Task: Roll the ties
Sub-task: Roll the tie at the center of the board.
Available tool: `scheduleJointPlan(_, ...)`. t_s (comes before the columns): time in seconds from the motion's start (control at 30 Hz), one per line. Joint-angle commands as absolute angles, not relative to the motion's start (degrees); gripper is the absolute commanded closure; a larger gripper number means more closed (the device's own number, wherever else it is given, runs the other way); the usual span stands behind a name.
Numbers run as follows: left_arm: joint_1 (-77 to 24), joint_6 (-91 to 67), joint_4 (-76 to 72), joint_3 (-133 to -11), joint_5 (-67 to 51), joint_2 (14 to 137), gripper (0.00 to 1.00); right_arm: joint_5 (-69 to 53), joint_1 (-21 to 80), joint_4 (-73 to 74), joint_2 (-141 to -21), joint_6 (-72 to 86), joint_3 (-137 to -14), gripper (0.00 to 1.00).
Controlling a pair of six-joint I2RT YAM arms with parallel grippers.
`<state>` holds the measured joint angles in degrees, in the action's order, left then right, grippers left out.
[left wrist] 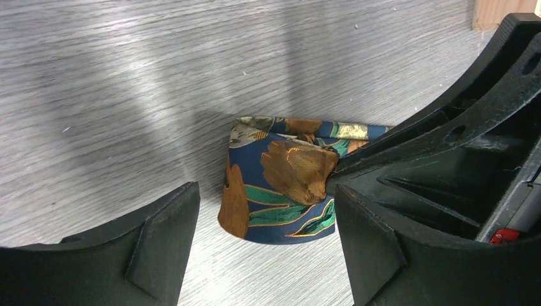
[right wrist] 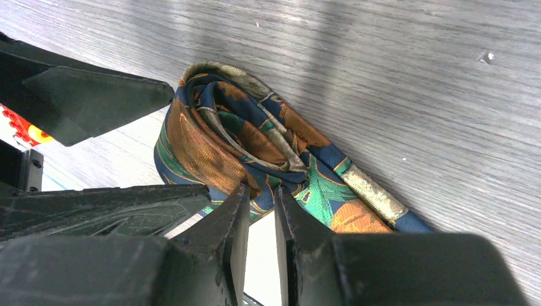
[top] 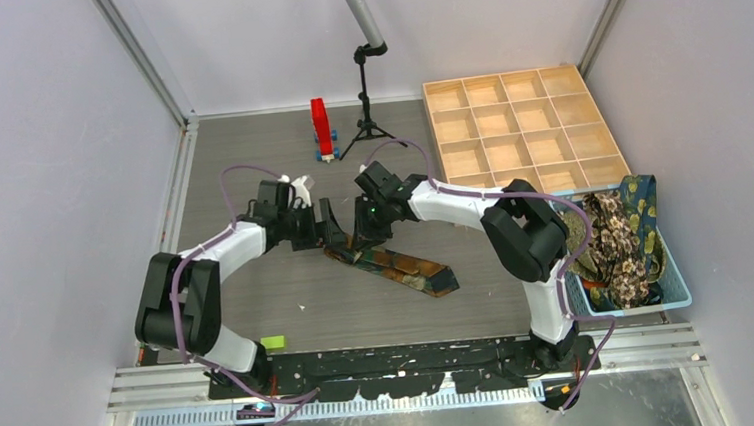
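A navy tie (top: 407,267) with orange and teal leaf patterns lies across the middle of the table, its left end rolled into a loose coil (left wrist: 281,185). My right gripper (right wrist: 261,191) is shut on the coil's (right wrist: 217,134) outer fold, its fingertips pinching the fabric. My left gripper (left wrist: 265,204) is open, one finger on each side of the coil and not touching it. In the top view both grippers meet over the tie's left end, the left gripper (top: 332,226) beside the right gripper (top: 360,236). More ties (top: 620,236) lie heaped in a basket.
The light blue basket (top: 675,297) stands at the right edge. A wooden tray (top: 500,76) with several compartments sits at the back right. A red block (top: 322,127) and a small black tripod (top: 365,104) stand at the back. A green piece (top: 273,342) lies near the left base.
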<state>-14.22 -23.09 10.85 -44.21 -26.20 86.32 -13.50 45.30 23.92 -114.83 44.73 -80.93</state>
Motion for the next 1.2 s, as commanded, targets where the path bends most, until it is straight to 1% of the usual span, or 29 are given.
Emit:
scheduleJointPlan(0.0,-13.9,-23.4,5.5,-43.2,-31.2,87.5,0.21,-12.9,44.9,23.6,-114.0,43.1,-79.2,0.74)
scheduleJointPlan(0.23,-13.9,-25.7,3.1,-41.1,-33.7,87.4,0.22,-13.0,44.7,23.2,-114.1,43.2,-78.6,0.75)
scheduleJointPlan(0.57,-13.9,-30.7,-4.1,-37.5,-36.6,90.4,0.29,-12.9,44.5,23.0,-114.2,43.4,-78.5,0.75)
scheduleJointPlan(0.73,-13.9,-30.8,-3.3,-36.7,-35.9,88.7,0.36,-12.8,44.3,23.0,-113.8,43.4,-78.8,0.75)
scheduleJointPlan(0.87,-14.0,-30.6,-2.5,-36.0,-34.6,87.6,0.45,-12.7,44.2,23.4,-113.3,43.4,-79.9,0.75)
scheduleJointPlan(1.17,-15.6,-30.0,2.5,-35.7,-28.3,82.9,0.49,-14.4,44.3,25.3,-109.5,43.7,-82.1,0.73)
